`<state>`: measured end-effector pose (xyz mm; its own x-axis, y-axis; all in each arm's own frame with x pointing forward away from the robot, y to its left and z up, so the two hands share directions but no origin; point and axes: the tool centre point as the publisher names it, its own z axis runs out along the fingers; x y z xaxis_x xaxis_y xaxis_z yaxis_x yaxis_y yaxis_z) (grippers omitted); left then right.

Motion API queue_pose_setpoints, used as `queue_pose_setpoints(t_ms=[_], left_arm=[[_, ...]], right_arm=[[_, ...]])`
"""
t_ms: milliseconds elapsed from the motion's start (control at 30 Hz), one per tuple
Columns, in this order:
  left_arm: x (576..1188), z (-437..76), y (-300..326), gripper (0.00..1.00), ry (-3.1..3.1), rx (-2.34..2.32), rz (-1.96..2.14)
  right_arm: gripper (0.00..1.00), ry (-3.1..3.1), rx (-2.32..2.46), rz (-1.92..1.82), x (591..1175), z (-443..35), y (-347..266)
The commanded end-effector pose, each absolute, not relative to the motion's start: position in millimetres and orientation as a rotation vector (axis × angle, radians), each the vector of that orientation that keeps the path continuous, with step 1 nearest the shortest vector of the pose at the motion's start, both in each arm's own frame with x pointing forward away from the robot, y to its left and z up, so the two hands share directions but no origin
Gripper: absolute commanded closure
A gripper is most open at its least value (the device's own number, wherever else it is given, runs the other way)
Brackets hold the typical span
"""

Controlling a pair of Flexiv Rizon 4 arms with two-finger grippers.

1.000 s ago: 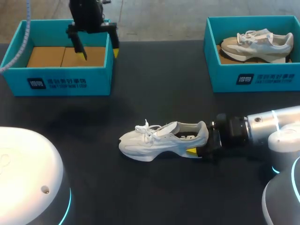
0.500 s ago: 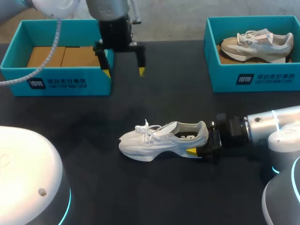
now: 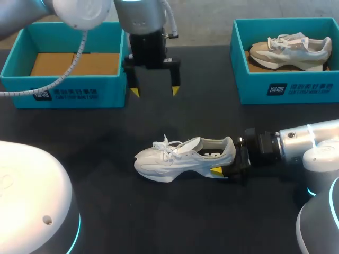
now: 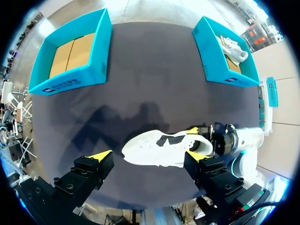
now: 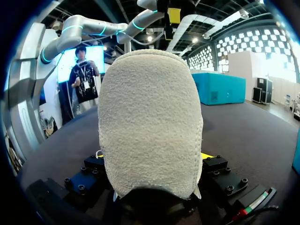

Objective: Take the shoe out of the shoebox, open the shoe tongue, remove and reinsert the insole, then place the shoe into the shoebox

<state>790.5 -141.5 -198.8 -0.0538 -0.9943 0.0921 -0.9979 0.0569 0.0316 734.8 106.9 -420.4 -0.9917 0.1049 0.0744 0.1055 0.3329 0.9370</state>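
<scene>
Our right pincer [image 3: 226, 160] is clamping the heel of the white shoe [image 3: 180, 156], likely steadying it on its sole for the tongue work. The shoe is sitting mid-tabletop [image 3: 95, 137], out of the empty shoebox [image 3: 63, 90]. Our left pincer [image 3: 154, 91] is hanging between the two, fingers apart, probably lining up on the laces. The tabletop is showing dark and matte. A second shoebox [image 3: 286, 87] is holding another shoe [image 3: 288, 50].
</scene>
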Motion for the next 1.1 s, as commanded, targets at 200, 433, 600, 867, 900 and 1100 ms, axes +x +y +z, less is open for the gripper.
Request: queue_pose_setpoints(t_ms=[200, 433, 600, 867, 900, 1100], left_arm=[[791, -199, -142, 0.0, -2.216, 2.097, 0.058], [770, -202, -169, 0.0, -2.189, 2.055, 0.011], [764, -212, -186, 0.0, -2.165, 2.059, -0.039], [748, -232, -206, 0.0, -2.169, 2.018, -0.122], [746, -235, -208, 0.0, -2.17, 2.009, -0.136], [737, -250, -215, 0.0, -2.201, 1.947, -0.202]], right_arm=[[1.0, -2.567, -0.204, -1.8, 735, -420, 108], [1.0, -2.567, -0.204, -1.8, 735, -420, 108], [1.0, -2.567, -0.204, -1.8, 735, -420, 108], [1.0, -2.567, -0.204, -1.8, 735, -420, 108], [1.0, -2.567, -0.204, -1.8, 735, -420, 108], [1.0, -2.567, -0.204, -1.8, 735, -420, 108]])
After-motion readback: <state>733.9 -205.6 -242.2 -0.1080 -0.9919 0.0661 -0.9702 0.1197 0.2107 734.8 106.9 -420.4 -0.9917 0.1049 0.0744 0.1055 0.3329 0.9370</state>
